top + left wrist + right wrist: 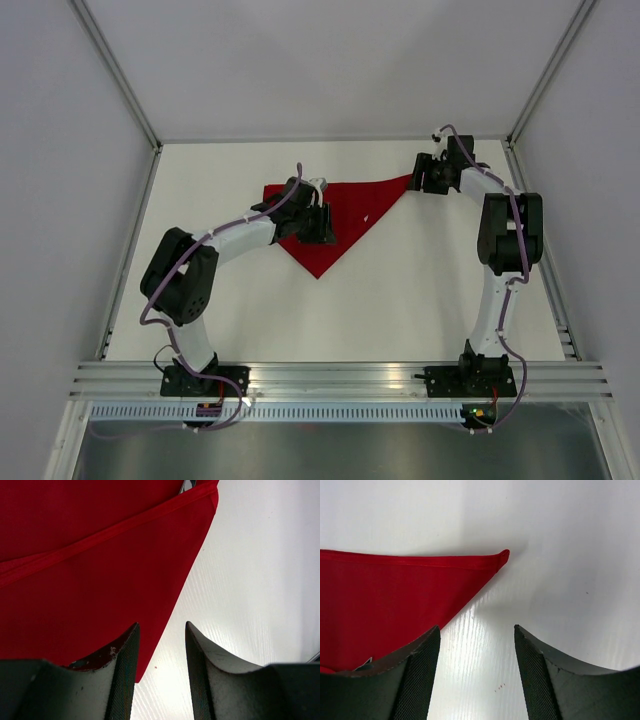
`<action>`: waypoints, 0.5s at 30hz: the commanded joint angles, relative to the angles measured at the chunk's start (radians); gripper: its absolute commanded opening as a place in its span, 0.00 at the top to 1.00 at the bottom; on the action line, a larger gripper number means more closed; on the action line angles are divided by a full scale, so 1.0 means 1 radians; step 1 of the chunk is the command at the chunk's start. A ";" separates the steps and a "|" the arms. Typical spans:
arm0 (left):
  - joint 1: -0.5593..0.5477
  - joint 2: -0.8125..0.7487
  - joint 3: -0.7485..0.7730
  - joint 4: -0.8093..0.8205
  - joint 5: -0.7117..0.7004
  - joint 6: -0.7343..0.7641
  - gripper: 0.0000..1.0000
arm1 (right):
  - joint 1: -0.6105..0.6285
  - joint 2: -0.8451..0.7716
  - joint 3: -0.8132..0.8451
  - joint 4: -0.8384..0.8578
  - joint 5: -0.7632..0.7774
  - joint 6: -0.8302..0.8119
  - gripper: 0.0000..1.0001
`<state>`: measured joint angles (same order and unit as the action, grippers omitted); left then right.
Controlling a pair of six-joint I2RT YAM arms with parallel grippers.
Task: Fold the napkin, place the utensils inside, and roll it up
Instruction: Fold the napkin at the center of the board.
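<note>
Toward far edge of table (420,290), mid-width: red napkin (345,228) folded in triangle, flat. Left gripper (161,626) spread, empty, over its left side. Right gripper (476,628) spread, empty, just short of right corner. Risk: pinching top layer only, so fold peels open; dragging bunches thin cloth.

A robot lab cell: a white table (400,300) boxed in by plain white panels (60,150) on metal posts (115,70), with two cabled arms (500,240) bolted to an aluminium rail (340,375) at its near edge.

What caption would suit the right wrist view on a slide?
Open right gripper over the white table, beside a corner of the red napkin.
</note>
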<state>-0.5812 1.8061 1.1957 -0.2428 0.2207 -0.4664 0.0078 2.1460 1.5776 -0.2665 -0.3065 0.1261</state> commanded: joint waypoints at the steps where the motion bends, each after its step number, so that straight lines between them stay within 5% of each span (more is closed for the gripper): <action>1: -0.003 0.001 0.039 0.053 0.028 -0.041 0.53 | -0.032 0.066 0.065 0.004 -0.159 0.133 0.33; 15: -0.003 -0.007 0.033 0.050 0.026 -0.040 0.54 | -0.083 0.196 0.117 0.168 -0.305 0.378 0.38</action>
<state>-0.5812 1.8061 1.1980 -0.2287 0.2214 -0.4686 -0.0799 2.3035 1.6665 -0.1413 -0.5648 0.4145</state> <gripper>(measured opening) 0.464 0.640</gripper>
